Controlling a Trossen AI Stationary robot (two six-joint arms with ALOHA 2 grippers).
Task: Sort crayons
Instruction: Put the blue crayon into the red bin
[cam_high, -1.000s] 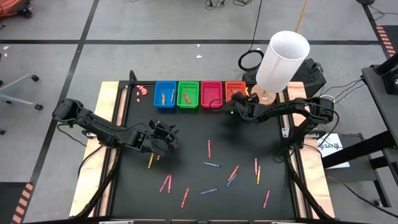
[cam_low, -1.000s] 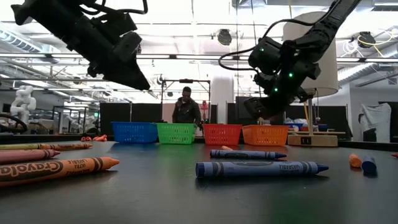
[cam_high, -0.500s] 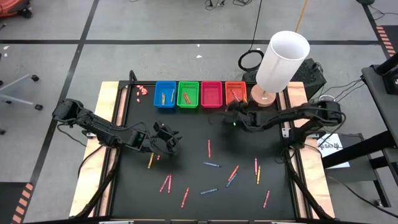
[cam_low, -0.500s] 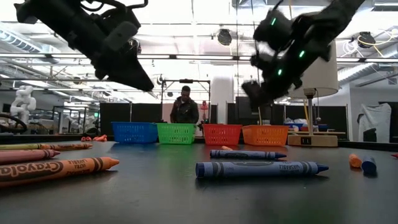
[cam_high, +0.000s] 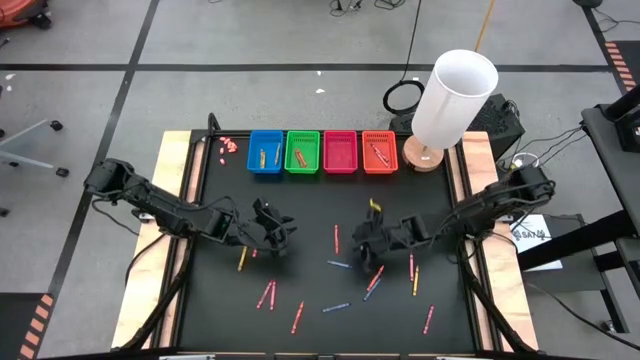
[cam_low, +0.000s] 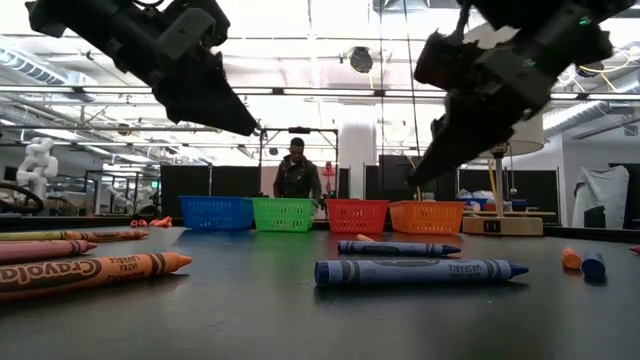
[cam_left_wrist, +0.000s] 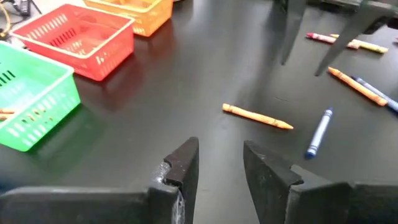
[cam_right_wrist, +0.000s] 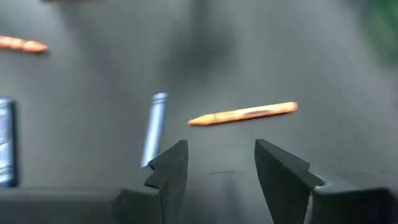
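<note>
Right wrist view: crayons (cam_right_wrist: 244, 114) blurred.

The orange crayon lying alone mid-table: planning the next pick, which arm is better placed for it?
Probably the right. The right pincer is open just beside the orange crayon, which shows in its wrist view. The left pincer, also open, hovers farther off, nearer the table's left side.
</note>
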